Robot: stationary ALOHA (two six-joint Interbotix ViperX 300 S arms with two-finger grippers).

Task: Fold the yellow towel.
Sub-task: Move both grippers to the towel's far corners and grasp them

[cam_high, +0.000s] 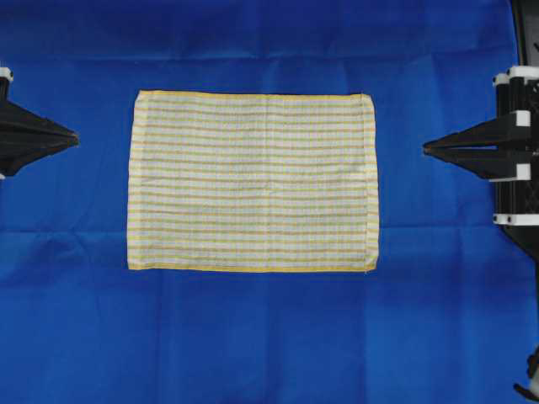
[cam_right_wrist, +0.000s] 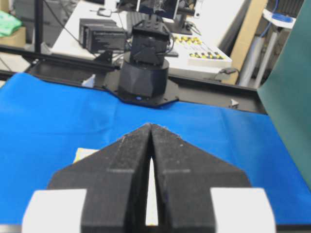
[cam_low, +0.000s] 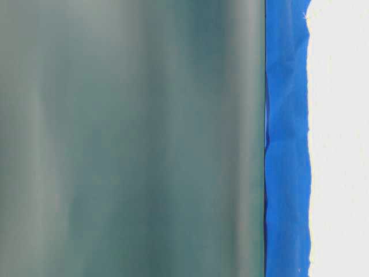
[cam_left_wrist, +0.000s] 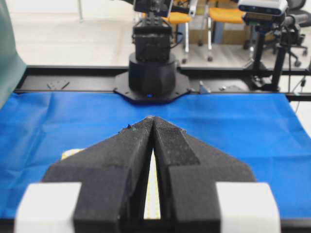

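Flat rectangular woven yellow towel (cam_high: 253, 181) on smooth blue cloth (cam_high: 269, 337).

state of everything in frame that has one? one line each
yellow towel: spread flat, unfolded, lying on the blue cloth, untouched by either tool.
blue cloth: laid out over the table, lightly creased.
left tool: shut, empty, off the towel's left edge.
right tool: shut, empty, off the towel's right edge.

Woven yellow towel (cam_high: 253, 181) on matt blue cloth (cam_high: 253, 337); pincers hard and black.
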